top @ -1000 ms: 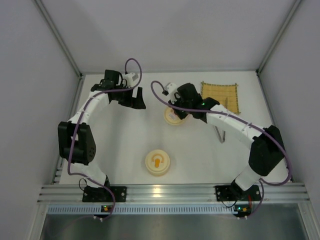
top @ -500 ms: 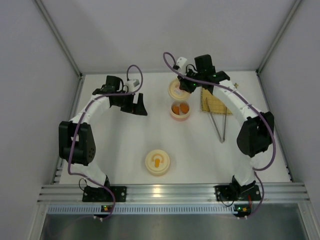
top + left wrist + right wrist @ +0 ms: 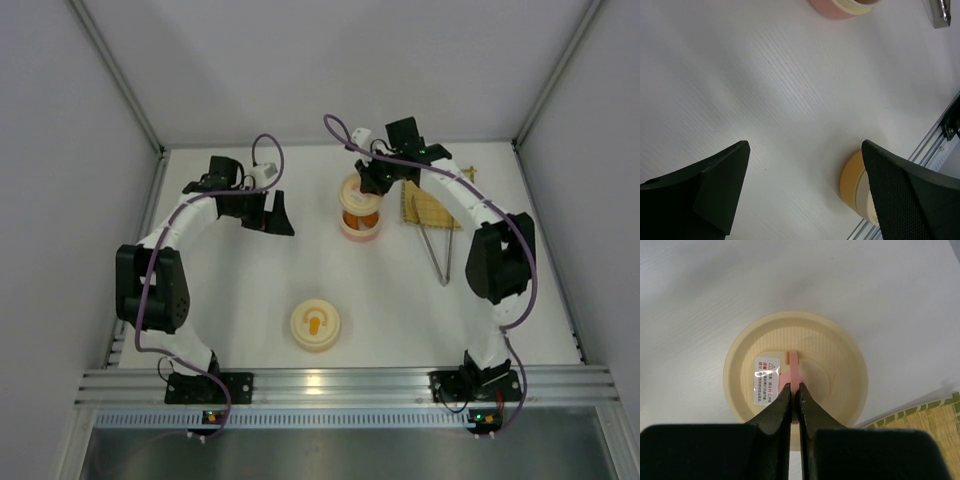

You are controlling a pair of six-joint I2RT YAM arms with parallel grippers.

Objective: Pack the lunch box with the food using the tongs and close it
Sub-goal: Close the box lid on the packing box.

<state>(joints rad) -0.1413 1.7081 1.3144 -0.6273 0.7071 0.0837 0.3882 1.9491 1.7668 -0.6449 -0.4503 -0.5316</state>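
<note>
White tabletop (image 3: 240,300) inside a pale-walled booth carries everything. Toward its far middle the cream top (image 3: 356,190) hangs from the right gripper (image 3: 795,388), whose fingers are pinched fully together on the thin pink handle (image 3: 794,362) that stands up from the top's centre. Directly under it sits the pink bowl (image 3: 360,233). Orange food (image 3: 362,216) shows on the bowl's near side, so the top looks slightly far of centre and, as I judge it, is not seated yet. Whether the rims touch I cannot tell.

The step in hand is closing this bowl. To do it well:
- Bring the top a touch nearer until the two circles line up.
- Keep it level, since a grip on a narrow handle lets it rock.
- Lower it straight and slowly.
- Let go only once the rim has settled all round.
- A lump riding high could hold the top up, so watch for tilt.

Just right of the bowl lies the yellow woven mat (image 3: 430,207). Near of the mat, the tongs (image 3: 440,250) rest on the table, their open ends reaching toward it. A cream and yellow tier (image 3: 315,323) stands alone well toward the near edge. Whether the orange-yellow at its middle is food I cannot tell. To the left, well apart from the bowl, the left gripper (image 3: 802,147) hovers with its fingers spread wide and nothing between them.
</note>
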